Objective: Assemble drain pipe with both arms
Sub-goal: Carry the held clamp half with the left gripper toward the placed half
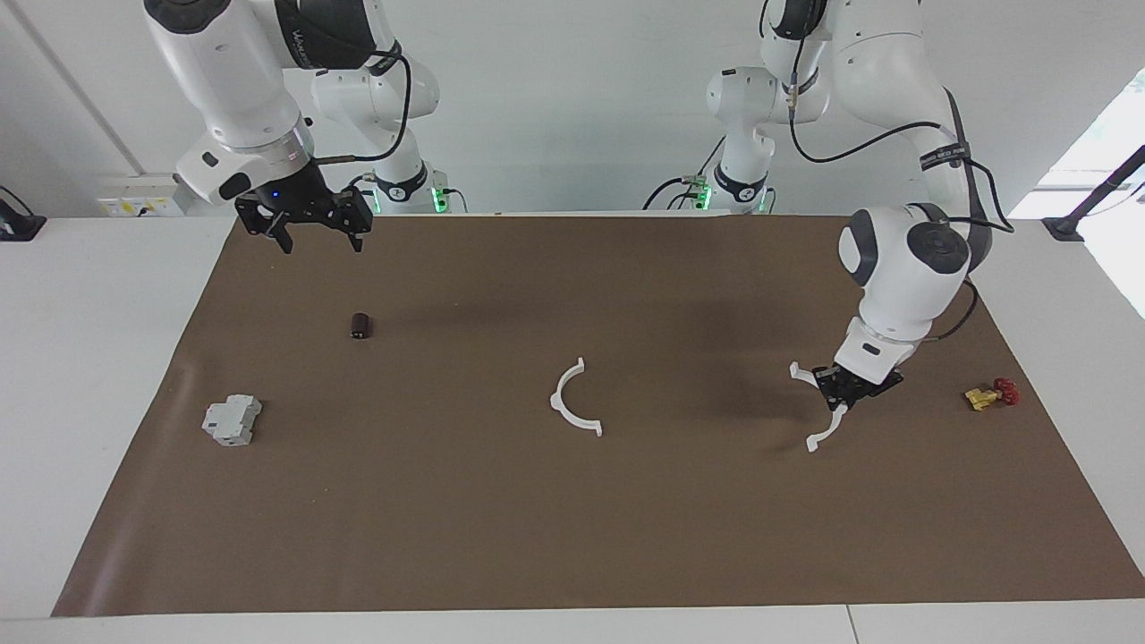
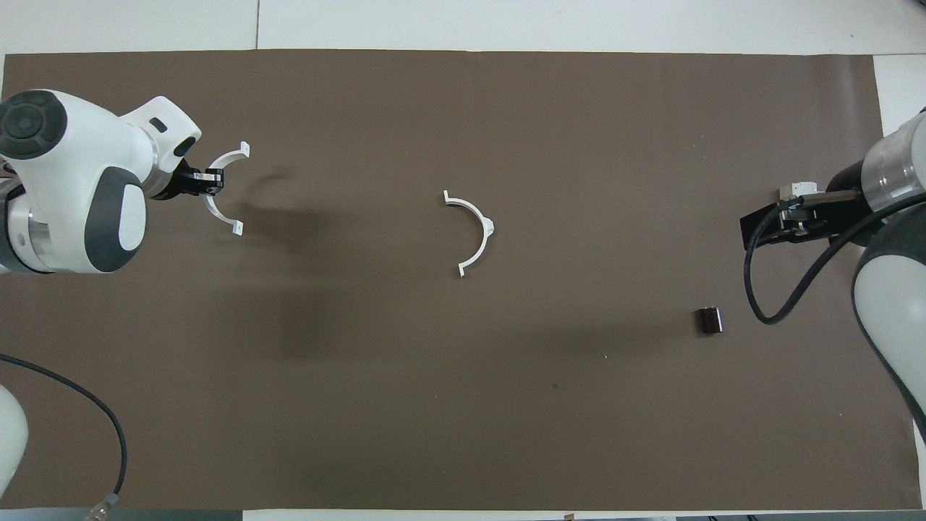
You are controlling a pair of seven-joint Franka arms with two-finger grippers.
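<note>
At the right arm's end of the brown mat [image 1: 501,537] sits a grey block [image 1: 232,420], and nearer to the robots than it, a small dark cylinder [image 1: 360,326] lies on its side. The right gripper [image 1: 322,240] hangs in the air over the right arm's end of the mat, with its fingers spread apart and nothing between them; this arm waits. In the middle of the mat one white half-ring [image 1: 572,400] of the drain pipe lies flat by itself, with small tabs at its ends and at mid-curve. Toward the left arm's end, the left gripper [image 1: 843,400] is down low at the mat and clamped on the mid-curve of the second half-ring [image 1: 816,376], whose two ends stick out on either side of the black fingers. The two half-rings are well apart. Beside the left gripper, closer to the end of the table, a small yellow valve [image 1: 991,394] with a red handle rests on the mat.
</note>
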